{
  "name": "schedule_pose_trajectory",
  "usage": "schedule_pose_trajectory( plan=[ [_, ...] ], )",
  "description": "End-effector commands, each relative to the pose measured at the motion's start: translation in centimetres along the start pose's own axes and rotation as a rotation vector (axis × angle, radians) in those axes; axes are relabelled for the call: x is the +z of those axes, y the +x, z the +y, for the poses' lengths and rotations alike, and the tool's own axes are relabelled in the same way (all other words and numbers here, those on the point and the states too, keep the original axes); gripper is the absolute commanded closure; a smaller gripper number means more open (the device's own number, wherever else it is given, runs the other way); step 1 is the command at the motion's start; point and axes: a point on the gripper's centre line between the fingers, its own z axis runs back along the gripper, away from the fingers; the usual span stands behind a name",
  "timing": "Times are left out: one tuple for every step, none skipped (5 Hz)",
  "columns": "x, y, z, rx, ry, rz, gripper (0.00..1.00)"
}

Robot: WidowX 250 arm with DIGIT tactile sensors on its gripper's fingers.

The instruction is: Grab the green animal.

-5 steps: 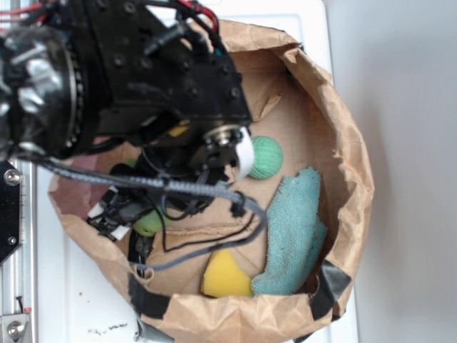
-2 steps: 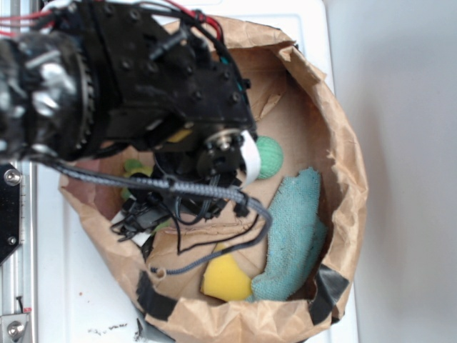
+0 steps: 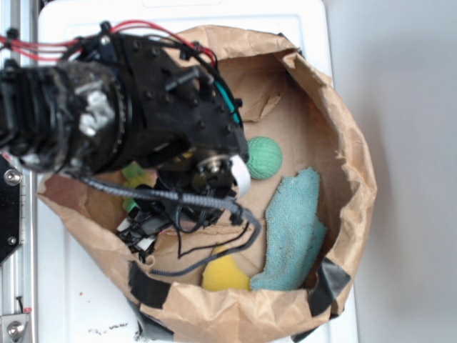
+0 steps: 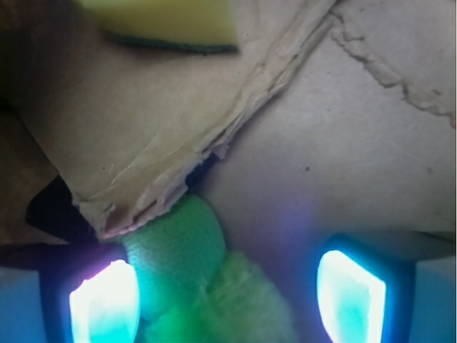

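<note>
The green animal [image 4: 207, 286] is lying inside the paper bag [image 3: 343, 143], right between the fingers of the gripper [image 4: 228, 293] but closer to one finger [image 4: 103, 300]. The gripper is standing wide open and is not squeezing anything. It probably needs to close now.

I see white smooth surface [image 3: 314, 21] under everything, running top to bottom of exterior view. Pale grey flat area [image 3: 407, 143] fills right side, beside white edge; can't tell if floor or wall. Silver metal rail with screw heads [image 3: 13, 314] along left border. Few small dark specks [image 3: 107, 330] on white near bottom left. Light even, soft, no hard shadows. Wrist view gives me no room detail.
</note>
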Motion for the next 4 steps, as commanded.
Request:
schedule_pose_trajectory(
  plan=[
    [-2.2,-0.3,0.5,0.005,0.104,0.035,1.0],
    [-1.7,-0.1,1.0,0.037,0.108,0.028,1.0],
    [-1.3,0.3,1.4,0.052,0.106,0.022,1.0],
    [-0.3,0.4,1.7,0.065,0.094,0.001,1.0]
  ],
)
